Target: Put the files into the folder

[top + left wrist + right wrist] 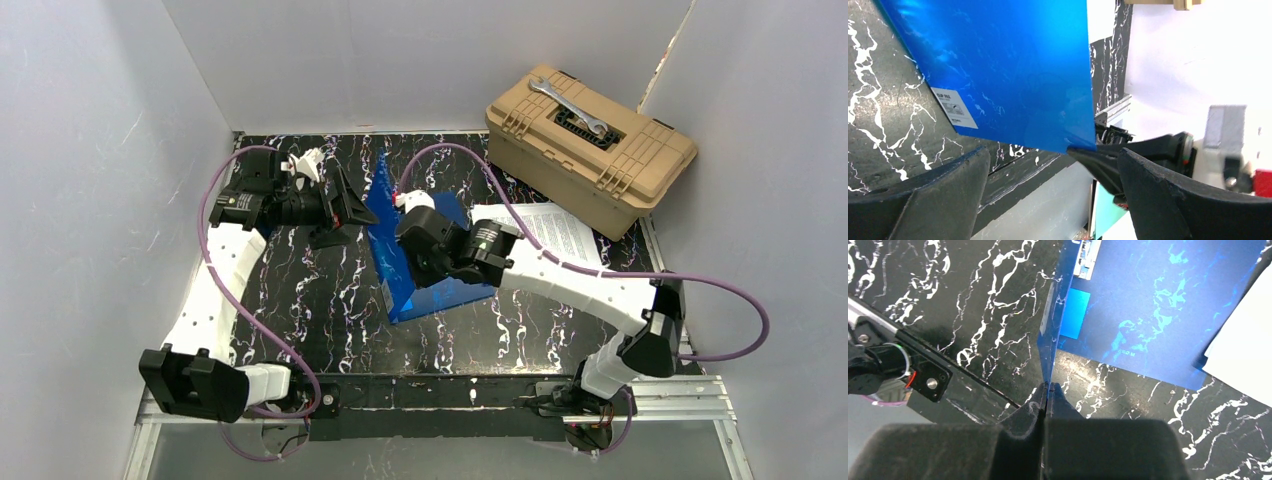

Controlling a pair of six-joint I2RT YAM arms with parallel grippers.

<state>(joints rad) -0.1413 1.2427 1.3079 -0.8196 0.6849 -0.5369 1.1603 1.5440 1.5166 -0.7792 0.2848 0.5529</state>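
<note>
The blue folder (445, 290) lies open mid-table, its cover (383, 225) standing nearly upright. My right gripper (400, 225) is shut on the cover's edge; in the right wrist view the jaws (1047, 388) pinch the thin blue sheet edge-on, with the inner side (1158, 310) beyond. The files (565, 235), white printed sheets, lie on the table right of the folder, partly under my right arm; a corner shows in the right wrist view (1243, 365). My left gripper (350, 212) is open and empty just left of the cover, whose outer face (1013, 70) and white label (954, 107) fill its view above the jaws (1053, 155).
A tan toolbox (590, 150) with a wrench (570, 107) on its lid stands at the back right, close to the files. White walls enclose the black marbled table (300, 300). An aluminium rail (690, 395) runs along the near edge.
</note>
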